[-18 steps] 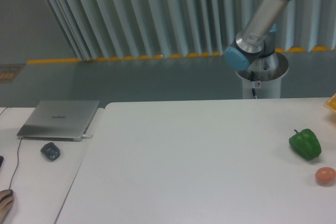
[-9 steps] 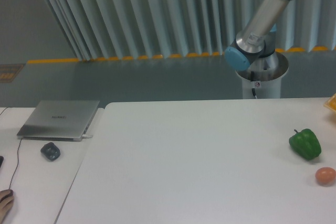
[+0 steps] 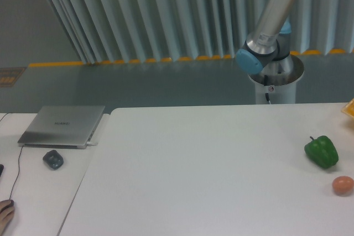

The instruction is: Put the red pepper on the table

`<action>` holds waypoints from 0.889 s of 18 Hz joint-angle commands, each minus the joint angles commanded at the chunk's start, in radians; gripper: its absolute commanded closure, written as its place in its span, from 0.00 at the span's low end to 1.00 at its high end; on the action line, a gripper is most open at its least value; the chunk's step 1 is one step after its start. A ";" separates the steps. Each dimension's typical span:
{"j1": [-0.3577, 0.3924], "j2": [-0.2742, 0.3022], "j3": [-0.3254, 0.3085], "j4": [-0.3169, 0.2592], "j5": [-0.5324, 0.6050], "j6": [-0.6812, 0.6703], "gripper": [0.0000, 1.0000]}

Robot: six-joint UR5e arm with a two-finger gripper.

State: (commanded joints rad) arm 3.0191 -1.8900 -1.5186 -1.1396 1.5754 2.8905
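Gripper out of frame — state unknown. Arm [image 3: 275,12] behind table [image 3: 210,169]; green pepper [image 3: 321,152], egg [image 3: 343,184] by right edge.

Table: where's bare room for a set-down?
The table is bare from its left edge beside the laptop desk across to the green pepper. Only the right edge is occupied: the green pepper with the egg-shaped object just below it. The gripper is out of frame.
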 joint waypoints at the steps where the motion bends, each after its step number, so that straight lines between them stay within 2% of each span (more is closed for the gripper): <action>1: -0.018 0.012 0.000 -0.009 0.000 -0.045 0.48; 5: -0.098 0.034 0.000 -0.028 0.000 -0.245 0.48; 11: -0.206 0.071 -0.002 -0.054 0.002 -0.463 0.47; 16: -0.342 0.077 -0.008 -0.055 0.006 -0.730 0.47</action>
State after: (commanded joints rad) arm 2.6771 -1.8131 -1.5263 -1.1950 1.5815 2.1604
